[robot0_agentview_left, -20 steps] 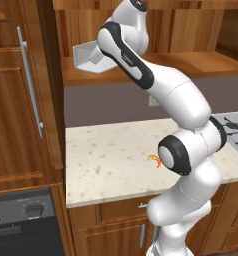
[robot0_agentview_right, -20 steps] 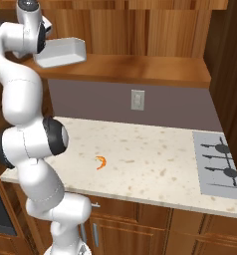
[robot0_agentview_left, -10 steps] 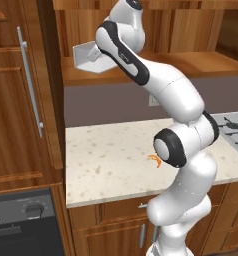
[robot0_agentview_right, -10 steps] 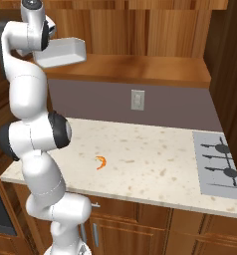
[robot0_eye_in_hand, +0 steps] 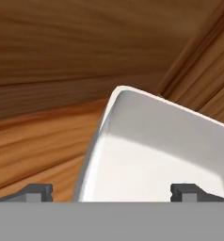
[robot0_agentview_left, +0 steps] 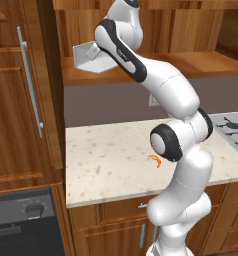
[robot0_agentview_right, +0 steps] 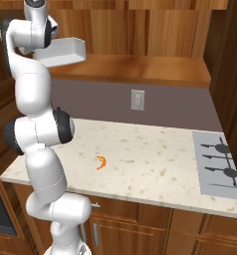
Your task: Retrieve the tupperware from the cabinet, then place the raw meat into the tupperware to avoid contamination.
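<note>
**Pincer reaching for the tray on the cabinet shelf**

The arm is stretching up and back toward the open cabinet (robot0_agentview_left: 26,100), with its hand at the level of the lighter wood shelf (robot0_agentview_right: 140,67). The tupperware (robot0_agentview_left: 93,59) is sitting on that shelf near its left end, and in the left base view it is looking tilted, one edge raised; whether it is resting flat I cannot tell. In the hand view the white tray (robot0_eye_in_hand: 156,155) is lying right ahead, its rounded corner pointing away and its near rim running between the two dark tips.

The pincer (robot0_eye_in_hand: 114,190) is standing wide: one tip is showing to the left of the tray's rim over bare shelf, the other over the tray's floor. So the jaws are straddling the left wall of the tray, not yet closing on it. Judgement: the hand is being lined up this way so that a close would pinch that thin wall, the only part narrow enough to hold. Contact cannot be confirmed from these views.

The raw meat (robot0_agentview_right: 101,162) is lying on the worktop (robot0_agentview_right: 155,169), well in from the front edge, toward the left end, well apart from the stove top (robot0_agentview_right: 220,167) at the right. It is waiting untouched.

Risk, as I judge it: a shallow wall and a tilted tray are giving little bite; the tray could slip or swing when lifted.
</note>
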